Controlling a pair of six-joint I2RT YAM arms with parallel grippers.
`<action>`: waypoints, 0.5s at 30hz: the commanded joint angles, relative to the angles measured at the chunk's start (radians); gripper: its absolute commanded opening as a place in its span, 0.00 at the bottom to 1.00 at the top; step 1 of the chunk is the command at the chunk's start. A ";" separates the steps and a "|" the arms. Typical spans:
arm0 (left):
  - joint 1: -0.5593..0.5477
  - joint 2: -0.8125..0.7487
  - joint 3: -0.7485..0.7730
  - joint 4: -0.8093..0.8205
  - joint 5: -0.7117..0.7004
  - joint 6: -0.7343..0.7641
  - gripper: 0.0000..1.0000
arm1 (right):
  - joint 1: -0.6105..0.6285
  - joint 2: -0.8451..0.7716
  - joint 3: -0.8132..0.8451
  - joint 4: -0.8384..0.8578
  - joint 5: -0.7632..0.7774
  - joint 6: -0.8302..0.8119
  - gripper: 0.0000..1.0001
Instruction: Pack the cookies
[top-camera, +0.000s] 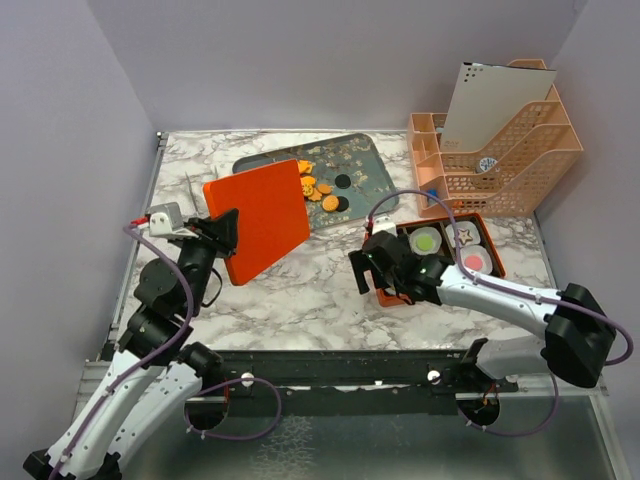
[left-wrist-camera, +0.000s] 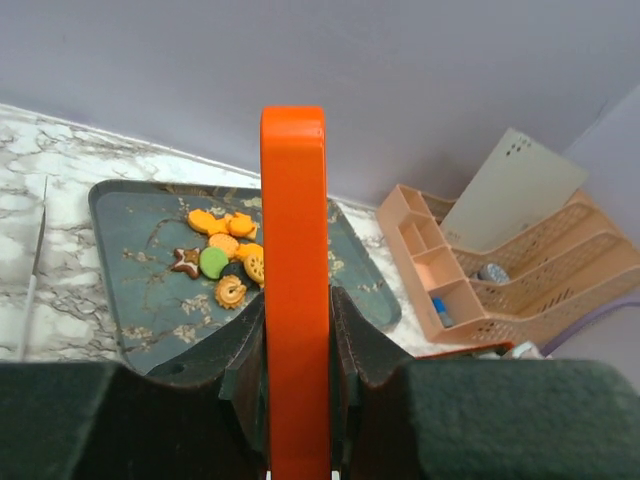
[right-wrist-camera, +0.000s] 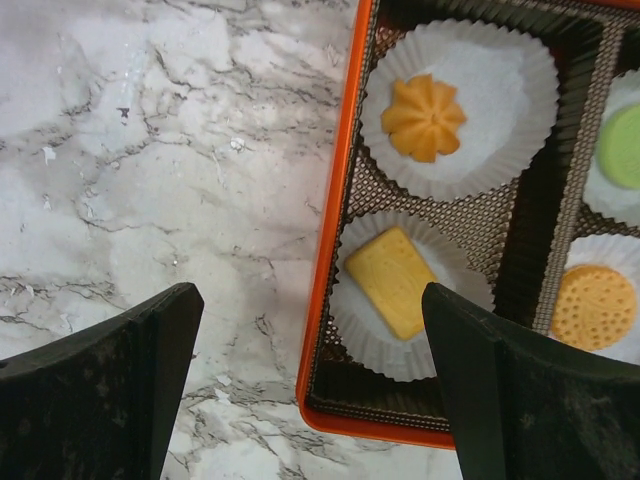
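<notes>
Left jaws narrow on orange lid (top-camera: 262, 218)

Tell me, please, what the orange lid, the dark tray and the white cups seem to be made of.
The orange lid looks like painted metal or plastic: smooth, matte, thin, rounded edge. The dark tray may be printed tin or plastic: slight sheen, branch pattern, raised rim. The white cups look like paper: matte, finely pleated walls.
</notes>
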 joint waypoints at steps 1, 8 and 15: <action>0.006 -0.059 -0.055 0.155 -0.111 -0.180 0.00 | -0.004 0.062 -0.003 0.015 -0.065 0.077 1.00; 0.005 -0.169 -0.133 0.175 -0.202 -0.259 0.00 | 0.001 0.168 0.027 0.085 -0.189 0.103 0.98; 0.006 -0.219 -0.133 0.134 -0.233 -0.250 0.00 | 0.110 0.280 0.124 0.138 -0.197 0.111 0.97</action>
